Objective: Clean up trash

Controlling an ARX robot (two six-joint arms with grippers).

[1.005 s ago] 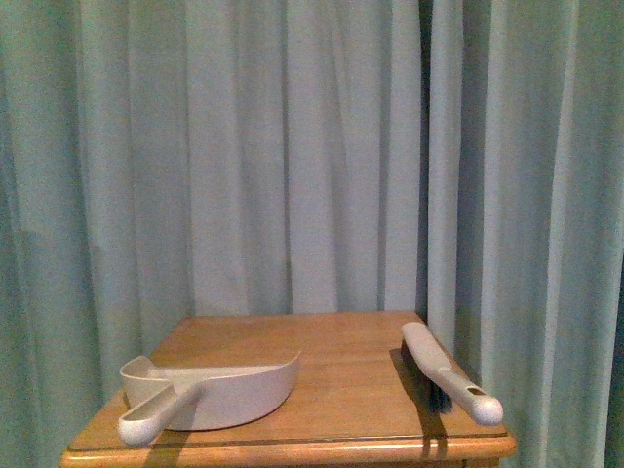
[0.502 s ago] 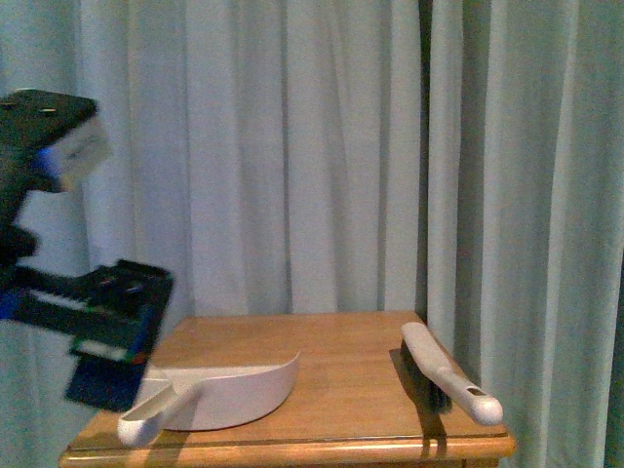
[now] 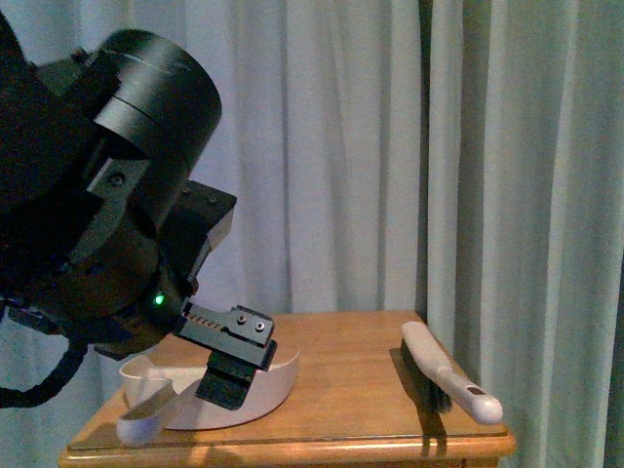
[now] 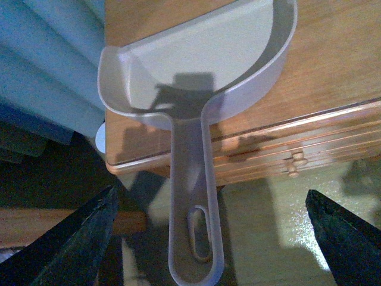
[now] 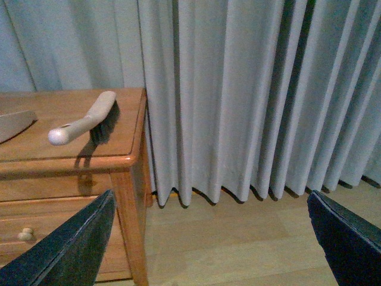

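On the worktop (image 3: 341,351) no crumpled paper wad can be made out, so I cannot tell where the trash lies. The only hint is in the left wrist view: a small pale round shape (image 4: 100,138) peeks out below the front-left corner, mostly hidden by the worktop edge. It is too little to identify.

Over that same corner hangs the left end effector (image 4: 208,253). Its two dark fingers (image 4: 71,238) are spread wide and hold nothing. In its own camera they stand on either side of the dustpan's handle, apart from it. In the front view the bulky black left arm fills the left side, and the end effector tilts down over the pan.

The beige dustpan (image 4: 196,77) lies at the front-left corner. Its open mouth faces the back of the worktop, and its handle sticks out past the front edge.

Well apart from it, along the right edge, a brush (image 3: 444,375) lies with its dark bristles down. Its pale handle points toward the front-right corner.

The right end effector (image 5: 205,244) is off the worktop, out beyond the front-right corner. It is also opened wide and empty, over the wooden floor (image 5: 238,238).

A pale curtain (image 3: 390,146) hangs behind the worktop and past its right side.
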